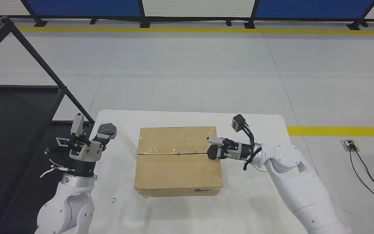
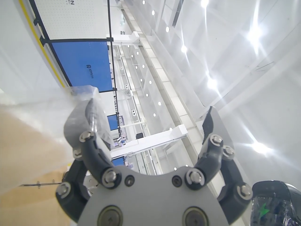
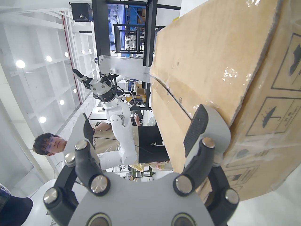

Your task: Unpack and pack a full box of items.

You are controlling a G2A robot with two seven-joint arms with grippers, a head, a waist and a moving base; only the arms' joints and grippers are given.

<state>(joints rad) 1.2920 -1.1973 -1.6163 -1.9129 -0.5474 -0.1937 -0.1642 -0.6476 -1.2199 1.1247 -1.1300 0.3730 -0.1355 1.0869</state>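
At the left of the top view we see the left gripper (image 1: 92, 130) held above the left end of the white table (image 1: 251, 193), well apart from the box. Its fingers point upward and away from the tabletop. In the left wrist view this gripper (image 2: 150, 121) stands wide apart with nothing between its fingers. One finger (image 2: 90, 118) there is wrapped in clear film.

In the middle of the top view the cardboard box (image 1: 178, 164) sits flat on the table. Its top flaps are closed and meet at a seam (image 1: 175, 153) that runs across the lid from left to right. Glossy clear tape shines on the cardboard.

At the right edge of the box we find the right gripper (image 1: 211, 148), level with the end of the seam and pointing left toward the lid. In the right wrist view the right gripper (image 3: 141, 130) is spread open and holds nothing. One finger (image 3: 197, 128) lies at the upper edge of the box (image 3: 211, 59), just beside the seam (image 3: 169, 92). We cannot tell whether it touches the cardboard. The other finger (image 3: 85, 130) hangs free, away from the lid.
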